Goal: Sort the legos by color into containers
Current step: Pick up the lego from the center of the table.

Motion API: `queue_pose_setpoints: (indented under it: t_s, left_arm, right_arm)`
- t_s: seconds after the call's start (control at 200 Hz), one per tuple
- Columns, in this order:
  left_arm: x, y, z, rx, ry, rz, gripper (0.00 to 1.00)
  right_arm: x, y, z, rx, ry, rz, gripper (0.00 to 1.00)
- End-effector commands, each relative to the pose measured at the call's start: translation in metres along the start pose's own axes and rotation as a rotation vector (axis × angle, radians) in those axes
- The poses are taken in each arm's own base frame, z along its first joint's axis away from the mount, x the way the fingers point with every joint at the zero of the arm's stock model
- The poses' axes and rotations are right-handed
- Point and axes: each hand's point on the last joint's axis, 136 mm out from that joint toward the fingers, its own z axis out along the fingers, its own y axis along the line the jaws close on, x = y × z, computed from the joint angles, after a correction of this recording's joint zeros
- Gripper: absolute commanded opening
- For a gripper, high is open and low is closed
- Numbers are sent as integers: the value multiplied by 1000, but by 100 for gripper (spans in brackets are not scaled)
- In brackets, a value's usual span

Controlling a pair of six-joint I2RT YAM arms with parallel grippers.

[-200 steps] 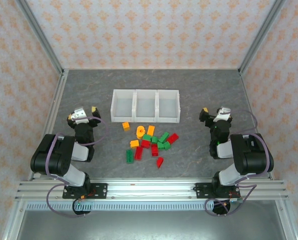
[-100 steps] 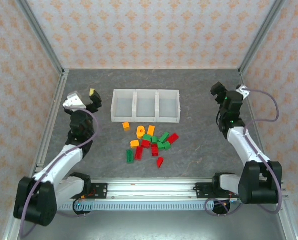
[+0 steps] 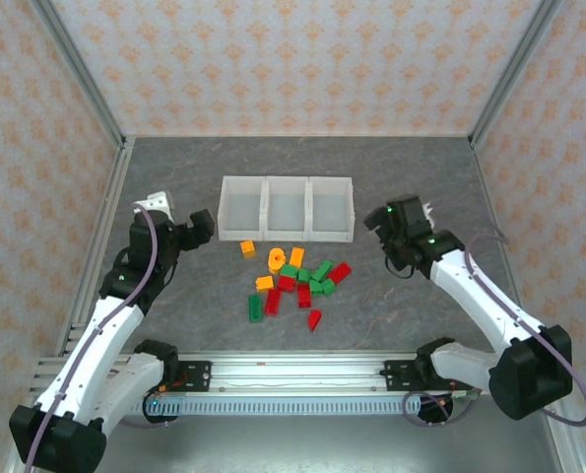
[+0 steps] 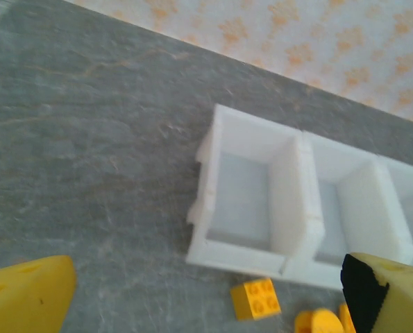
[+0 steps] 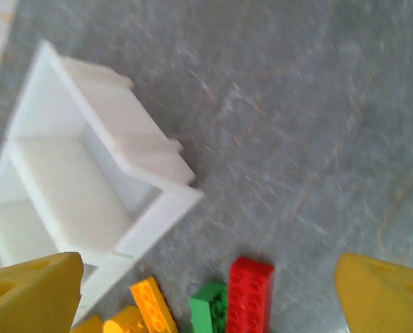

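Left hand (image 3: 198,226) and right hand (image 3: 383,219), both spread wide and empty, flank the containers (image 3: 264,209); legos (image 3: 297,281) lie loose on the tabletop (image 3: 174,168) between the hands, so each hand would best take its nearest edge brick, fingers straddling it squarely.

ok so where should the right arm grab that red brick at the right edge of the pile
I'd pinch the red brick across its two long sides, about mid-length, coming straight down. It lies flat, studs up, so those smooth walls are the parallel faces. The outer side faces bare table; a green brick sits close on the pile side, leaving little room there.
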Motion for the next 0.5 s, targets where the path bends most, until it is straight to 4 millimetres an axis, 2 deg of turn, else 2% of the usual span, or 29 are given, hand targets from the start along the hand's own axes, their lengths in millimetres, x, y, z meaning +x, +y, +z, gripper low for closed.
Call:
queue_pose_setpoints:
  t_s: [0.0, 0.1, 0.21, 0.325, 0.37, 0.496]
  left_arm:
    - [6, -25, -23, 151, 32, 25, 99]
    - [15, -23, -27, 178, 6, 19, 99]
    - [13, -28, -35, 225, -31, 25, 99]
    - [12, -26, -37, 226, -53, 30, 99]
    - [12, -26, -37, 224, -55, 30, 99]
    - [12, -26, -38, 225, -61, 35, 99]
  right_arm:
    - [20, -34, 11, 154, -10, 66, 92]
    - [40, -33, 21, 203, 8, 5, 93]
    - [57, -27, 33, 240, 32, -70, 92]
    - [70, -30, 51, 281, 61, -121, 91]
    - [74, -30, 56, 285, 70, -135, 88]
    - [81, -24, 65, 286, 69, -167, 85]
